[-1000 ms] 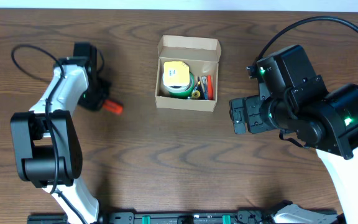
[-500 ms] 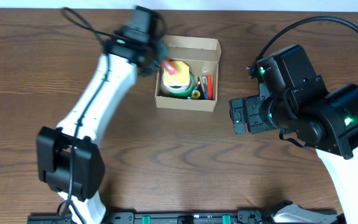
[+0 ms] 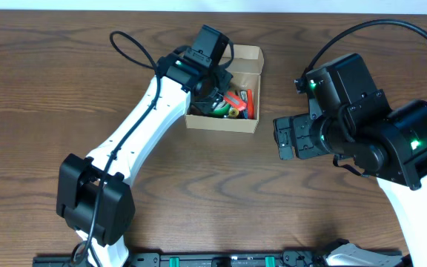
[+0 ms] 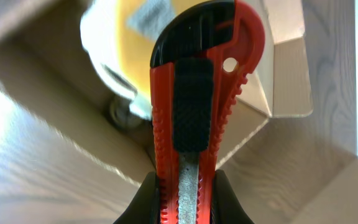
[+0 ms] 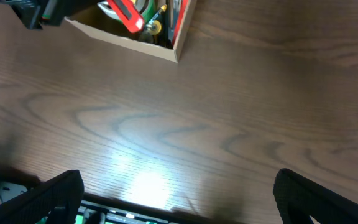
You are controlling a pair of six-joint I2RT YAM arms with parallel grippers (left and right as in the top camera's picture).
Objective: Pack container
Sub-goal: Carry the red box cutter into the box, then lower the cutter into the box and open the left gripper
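The container (image 3: 222, 123) is an open brown cardboard box at the back middle of the table. My left gripper (image 3: 215, 83) hovers over its opening, shut on a red and black cutter (image 4: 194, 93). The cutter's tip points down into the box above a yellow tape roll (image 4: 126, 37). The cutter also shows in the right wrist view (image 5: 128, 15), over the box's near wall (image 5: 135, 37). My right gripper (image 3: 284, 139) is open and empty, high over the bare table to the right of the box.
Inside the box lie a green roll (image 3: 219, 110) and other red and yellow items (image 3: 247, 104). The lid flap (image 3: 245, 53) stands open at the back. A black rail (image 5: 123, 214) runs along the table's front edge.
My left arm swung from the left side of the table to the box with the red cutter, and has now moved further right over the opening. The right arm has not moved.
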